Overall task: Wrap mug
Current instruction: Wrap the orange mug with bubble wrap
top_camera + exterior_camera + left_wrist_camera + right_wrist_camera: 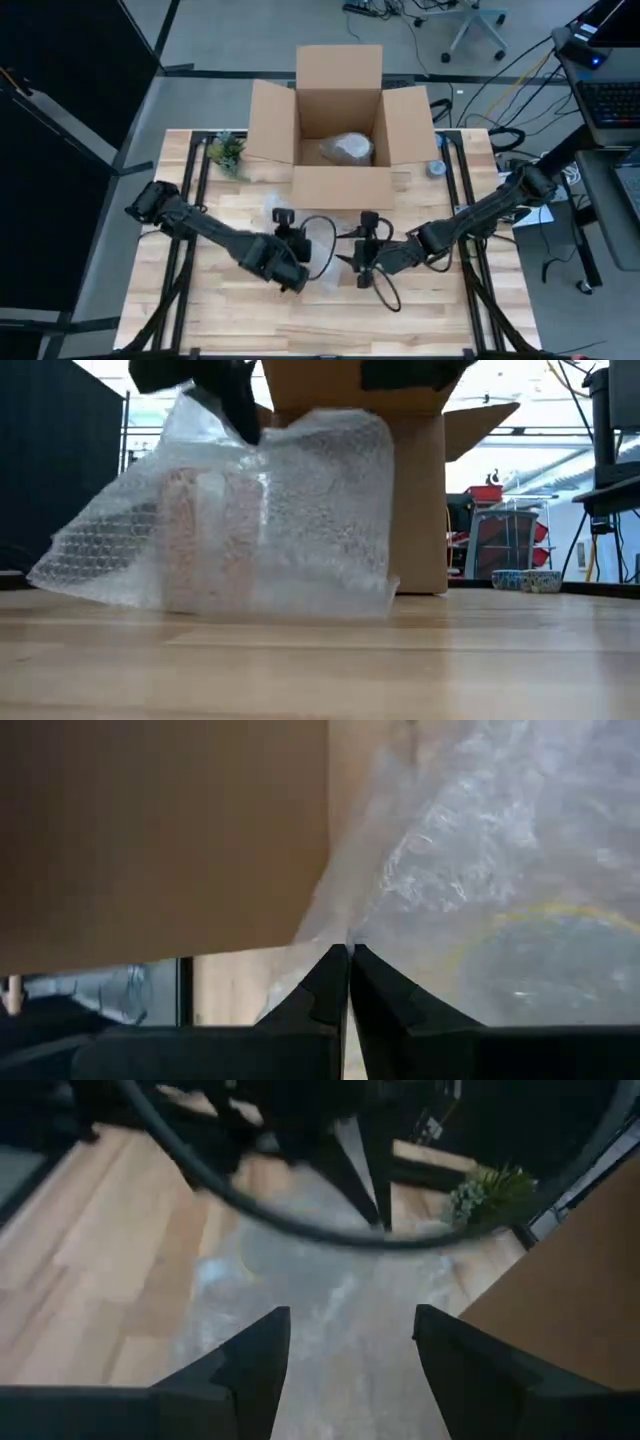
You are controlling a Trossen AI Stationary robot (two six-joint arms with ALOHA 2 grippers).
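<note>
The left tool (pixel 349 960) has its fingers pressed together on a fold of the bubble wrap (pixel 250 510), holding the sheet raised just in front of the cardboard box (pixel 340 120); seen from above, that is near the centre of the counter (pixel 250 320), with the box at 12 o'clock from it. The right tool (pixel 350 1350) hovers at 3 o'clock of the sheet with its fingers spread and nothing between them. The mug (pixel 215 540) stands upright on the counter under the draped wrap, showing only as a pale pinkish shape through the bubbles in the low view. The main risk, as I judge it, is that the pinch is thin: only an edge of slick plastic sits between the left fingers, so a pull could let it slip out and the sheet would slump. A sideways tug might also drag the mug along or tip it over, since the wrap hangs against it. The right tool reaching in blind through cloudy film could knock the mug rather than catch the loose flap. The box wall stands close behind, so a raised corner might snag on it. Whether the wrap already passes under the mug cannot be told.
</note>
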